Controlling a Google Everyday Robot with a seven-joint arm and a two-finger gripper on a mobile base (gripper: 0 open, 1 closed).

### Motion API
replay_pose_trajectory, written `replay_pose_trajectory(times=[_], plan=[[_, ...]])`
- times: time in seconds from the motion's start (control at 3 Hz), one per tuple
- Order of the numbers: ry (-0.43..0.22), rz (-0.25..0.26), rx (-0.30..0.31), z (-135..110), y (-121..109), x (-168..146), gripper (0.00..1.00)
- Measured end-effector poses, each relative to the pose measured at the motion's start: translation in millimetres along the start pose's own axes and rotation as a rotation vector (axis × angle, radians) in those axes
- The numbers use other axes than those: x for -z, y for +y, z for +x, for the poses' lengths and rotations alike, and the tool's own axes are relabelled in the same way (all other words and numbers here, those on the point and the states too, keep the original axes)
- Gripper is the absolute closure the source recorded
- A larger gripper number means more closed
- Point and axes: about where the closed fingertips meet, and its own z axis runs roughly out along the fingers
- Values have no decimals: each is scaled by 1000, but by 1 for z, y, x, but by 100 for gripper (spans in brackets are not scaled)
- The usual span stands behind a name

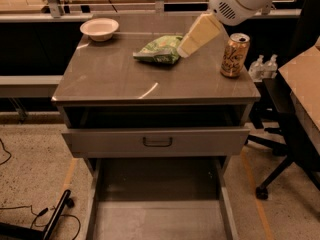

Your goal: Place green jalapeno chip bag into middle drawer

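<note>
The green jalapeno chip bag (159, 50) lies crinkled on the cabinet top, behind its middle. My gripper (184, 50) reaches down from the upper right on a white arm, and its cream tip is high above the cabinet top, only overlapping the bag's right edge in my view. The middle drawer (157, 218) is pulled out below, a wide shallow grey tray with a bare floor. Above it stands the drawer with a grey front panel and a dark handle (157, 141), slightly pulled out.
An orange-tan soda can (234, 55) stands on the right of the cabinet top (110, 79). A white bowl (99, 28) sits at the back left. Two small bottles (263, 65) and a black chair base are to the right. Cables lie on the floor at left.
</note>
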Motion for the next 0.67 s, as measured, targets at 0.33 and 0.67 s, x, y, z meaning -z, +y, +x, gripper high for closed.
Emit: replay_pose_trajectory(times=[0.33,0.67], plan=[[-14,4,43,-21,-11,-44,0],[-37,-23,84,-42,-14,-103,0]])
